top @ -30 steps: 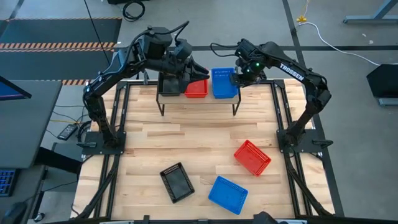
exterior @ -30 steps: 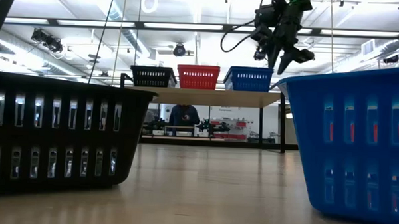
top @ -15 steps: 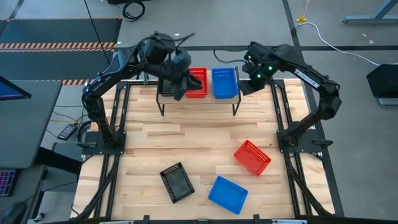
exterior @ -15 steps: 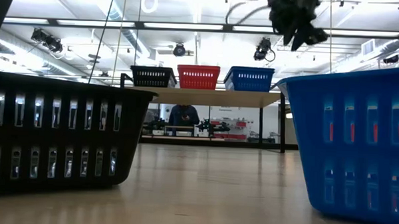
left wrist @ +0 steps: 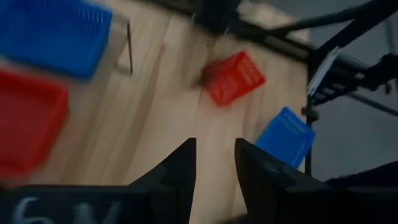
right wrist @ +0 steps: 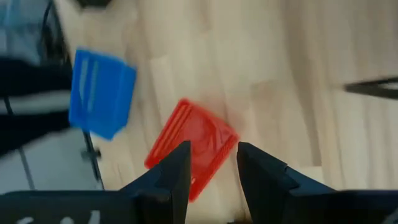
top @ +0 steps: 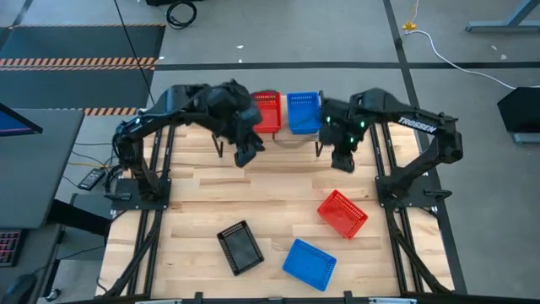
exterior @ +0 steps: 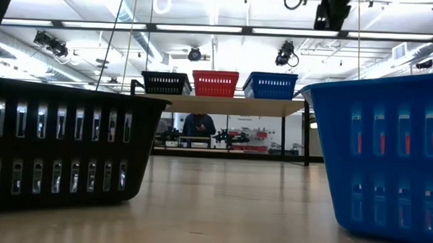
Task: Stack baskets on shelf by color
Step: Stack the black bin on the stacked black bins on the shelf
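Note:
The shelf (top: pixel 291 140) stands at the table's far middle. In the low view it carries a black basket (exterior: pixel 166 83), a red basket (exterior: pixel 216 83) and a blue basket (exterior: pixel 270 85) side by side, each with its bottom on the shelf top. In the high view the red (top: pixel 267 111) and blue (top: pixel 304 111) ones show; my left arm hides the black one. A red basket (top: pixel 342 213), a black basket (top: pixel 240 247) and a blue basket (top: pixel 309 263) lie on the tabletop. My left gripper (top: pixel 246 154) and right gripper (top: pixel 343 160) hang open and empty just in front of the shelf.
In the left wrist view (left wrist: pixel 214 168) bare wood shows between the fingers, in the right wrist view (right wrist: pixel 211 168) the red basket on the table. The tabletop between the shelf and the three loose baskets is free. A person shows far behind the shelf (exterior: pixel 195 125).
Both grippers have drawn back from above the shelf toward the table's near edge and now hang in front of it. The left came from over the shelf's left part, the right from beside the blue basket. The baskets have stayed in place.

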`<state>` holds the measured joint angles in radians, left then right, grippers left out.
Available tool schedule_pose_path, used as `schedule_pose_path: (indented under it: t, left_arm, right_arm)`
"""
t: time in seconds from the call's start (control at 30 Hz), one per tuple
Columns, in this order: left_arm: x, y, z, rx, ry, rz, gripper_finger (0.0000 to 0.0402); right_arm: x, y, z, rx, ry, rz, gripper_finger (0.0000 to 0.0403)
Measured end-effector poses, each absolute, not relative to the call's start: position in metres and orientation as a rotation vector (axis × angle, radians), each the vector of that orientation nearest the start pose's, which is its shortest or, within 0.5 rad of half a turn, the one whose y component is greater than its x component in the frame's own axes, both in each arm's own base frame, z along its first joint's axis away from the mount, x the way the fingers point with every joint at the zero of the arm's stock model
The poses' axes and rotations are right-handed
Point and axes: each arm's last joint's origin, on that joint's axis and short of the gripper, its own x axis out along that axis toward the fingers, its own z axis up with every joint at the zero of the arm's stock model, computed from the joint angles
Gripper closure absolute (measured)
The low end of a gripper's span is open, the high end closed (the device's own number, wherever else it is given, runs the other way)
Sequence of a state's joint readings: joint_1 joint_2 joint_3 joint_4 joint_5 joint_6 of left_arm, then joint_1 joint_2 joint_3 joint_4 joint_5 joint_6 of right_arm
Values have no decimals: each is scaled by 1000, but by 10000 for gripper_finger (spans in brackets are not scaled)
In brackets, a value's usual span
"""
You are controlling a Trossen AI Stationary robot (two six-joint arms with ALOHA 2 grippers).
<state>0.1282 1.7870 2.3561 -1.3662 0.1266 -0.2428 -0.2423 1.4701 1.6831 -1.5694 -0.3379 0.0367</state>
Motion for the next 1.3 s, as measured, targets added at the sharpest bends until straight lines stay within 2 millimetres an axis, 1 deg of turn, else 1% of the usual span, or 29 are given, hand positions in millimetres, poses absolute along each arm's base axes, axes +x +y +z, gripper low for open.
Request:
schedule_pose_path:
  t: [0.13,0.17,0.27,0.33,0.43,0.57,0.67,0.77,0.87,0.97,1.07,1.13,1.2,1.3]
  left_arm:
    - [320,16,467,-394,857,135,285]
    - [319,10,464,-403,886,139,285]
    - [328,-10,452,-426,962,135,285]
    - [333,-25,442,-438,1036,135,285]
    - [342,-47,430,-447,1085,124,285]
    - [354,-77,412,-427,1159,97,285]
    - [357,-98,401,-405,1208,79,285]
    - [359,-117,391,-375,1236,68,285]
    - [357,-134,380,-369,1281,72,285]
    - [353,-152,370,-374,1306,70,285]
    - [357,-171,358,-403,1270,48,285]
    - [363,-182,348,-439,1223,24,285]
    - [369,-188,335,-477,1202,25,285]
    - [371,-191,313,-516,1225,79,285]
  right_arm:
    - [234,-23,373,307,1345,176,268]
    - [232,-17,368,290,1368,201,268]
    - [225,-1,350,239,1438,271,268]
    - [218,9,338,202,1485,327,268]
    - [204,23,318,180,1556,401,268]
    - [182,42,301,167,1608,447,268]
    - [169,54,297,177,1568,443,268]
    - [160,64,301,180,1482,441,268]
    - [151,71,307,97,1404,441,268]
    - [145,77,309,-10,1371,509,268]
    - [142,82,309,-109,1351,560,268]
    - [143,86,307,-147,1348,548,268]
    - [146,89,306,-169,1340,540,268]
    - [151,95,302,-171,1326,551,268]
